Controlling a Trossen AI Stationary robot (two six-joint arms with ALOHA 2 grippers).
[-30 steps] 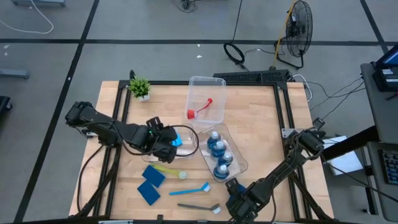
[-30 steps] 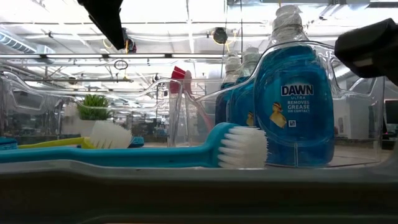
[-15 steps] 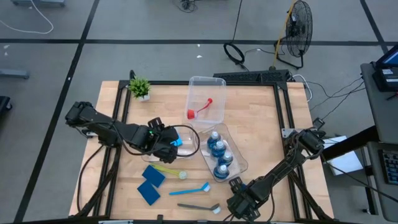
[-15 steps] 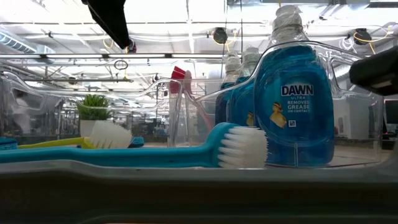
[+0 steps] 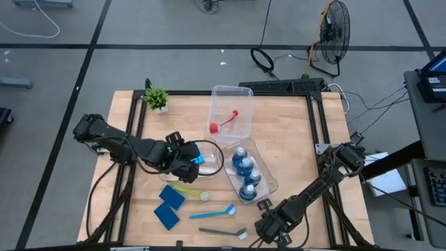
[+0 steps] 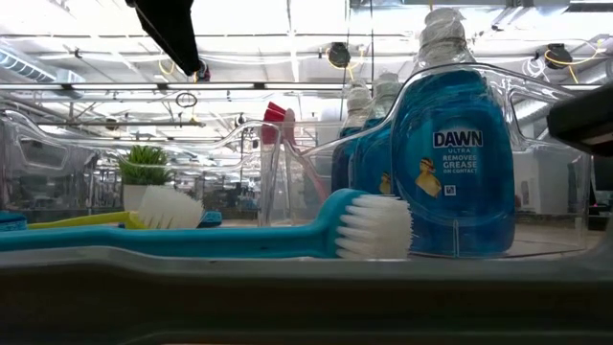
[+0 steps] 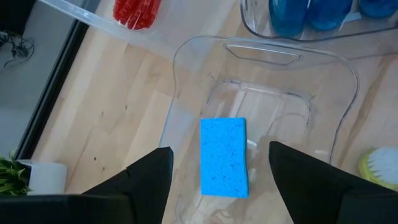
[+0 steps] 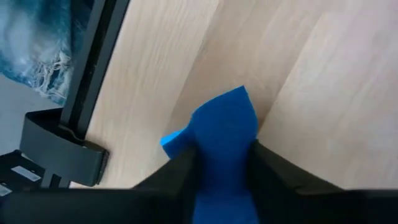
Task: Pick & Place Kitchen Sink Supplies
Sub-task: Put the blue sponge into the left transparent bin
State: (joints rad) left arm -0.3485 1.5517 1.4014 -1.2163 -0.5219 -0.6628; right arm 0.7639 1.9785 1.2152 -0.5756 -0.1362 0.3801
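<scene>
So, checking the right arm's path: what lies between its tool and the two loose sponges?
The light-blue brush and dark-grey brush, seen in the high view.

Four bottles, four sponges, four brushes, three bins.

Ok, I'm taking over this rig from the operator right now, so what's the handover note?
Left gripper: open, above a sponge lying in the near clear bin.
Right gripper: shut on a second sponge at the table's front edge.
Done: bottles in their bin; red brush in the far bin.
Left: two loose sponges, plus the yellow-green brush, light-blue brush and dark-grey brush.
</scene>
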